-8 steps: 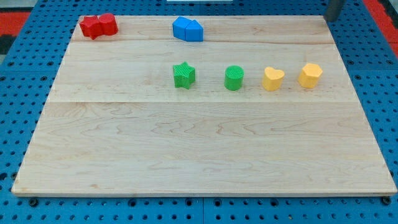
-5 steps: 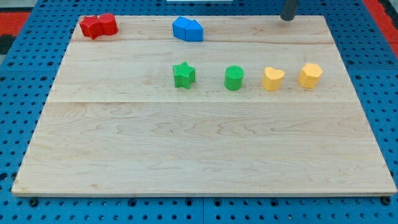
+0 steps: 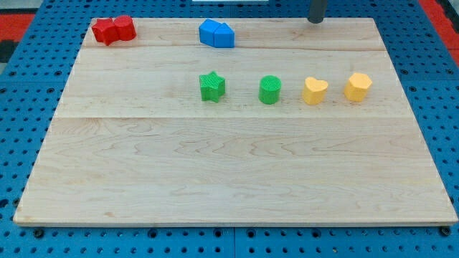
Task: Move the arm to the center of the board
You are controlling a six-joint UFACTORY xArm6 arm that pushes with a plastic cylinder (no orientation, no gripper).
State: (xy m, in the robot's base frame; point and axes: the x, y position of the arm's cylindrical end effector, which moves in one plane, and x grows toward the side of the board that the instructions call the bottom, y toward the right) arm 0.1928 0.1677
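Leftward travel along the view's top edge marks the only change from the earlier frames: my tip (image 3: pixel 316 21), the lower end of the straight dark rod, has moved from the board's top right corner to a spot right of the midpoint of that edge. It carries no jaws and touches no block. The pale wooden board (image 3: pixel 229 172) rests on a blue perforated table (image 3: pixel 14 143); its centre lies well below and to the left of the rod's end. All blocks stay in place. Two red blocks (image 3: pixel 113 30), shapes unclear, touch each other at the top left corner. Two blue blocks (image 3: pixel 216 34), also touching, sit near the top edge, left of the rod. A row runs across the upper middle, from the view's left to its right: green star block (image 3: pixel 212 87), green cylinder block (image 3: pixel 270 90), yellow heart block (image 3: pixel 315 91), yellow hexagonal block (image 3: pixel 358 87). The heart lies directly below the rod's end, well apart.
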